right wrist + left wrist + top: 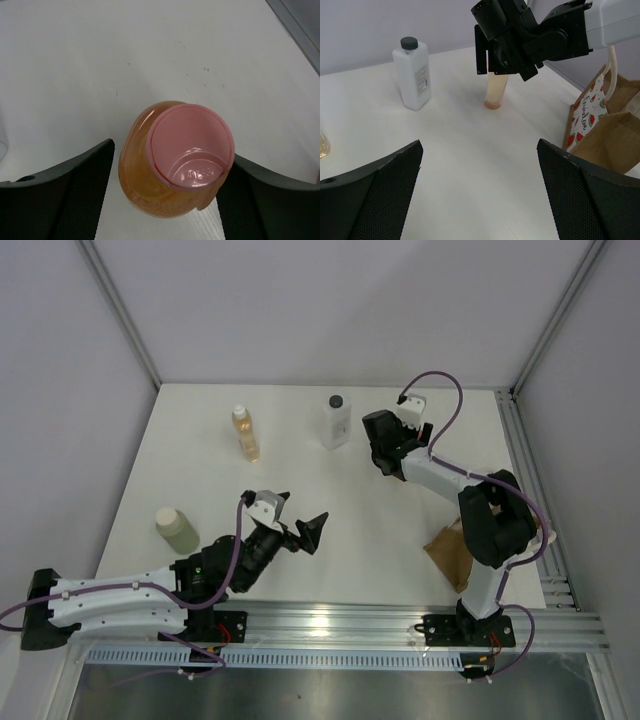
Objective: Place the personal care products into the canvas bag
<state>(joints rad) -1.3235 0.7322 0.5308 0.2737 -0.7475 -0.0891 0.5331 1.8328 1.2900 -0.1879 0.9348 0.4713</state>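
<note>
While the right gripper (170, 152) is tilted over the orange bottle (150, 195), its two black fingers (65, 190) stand on either side of the bottle's pink cap (192, 147). The jaws are partly closed around the bottle. The finger on the right of the wrist view looks to be against the cap, and the other is just beside the bottle's wall. I cannot tell whether the grip is firm. The bottle stands upright on the white table (400, 540), as the left wrist view shows, with its lower half showing below the right gripper (497, 62).

Just beside that gripper in the overhead view, toward the left arm, stands the clear square bottle (336, 422) with a black cap, upright and apart from the fingers. Farther the same way, the slim amber bottle (245, 433) with a white cap stands on the table. The squat pale-green bottle (175, 528) stands well apart, near the left edge.

The left gripper (297, 515) is held high near the middle of the table, its jaws spread wide with nothing between them, pointing toward the right gripper.

The canvas bag (452, 552) sits at the near right of the table, partly hidden under the right arm. From the left wrist it shows a cream handle (611, 67) and a watermelon-print panel (587, 110). None of the four bottles is in it.
</note>
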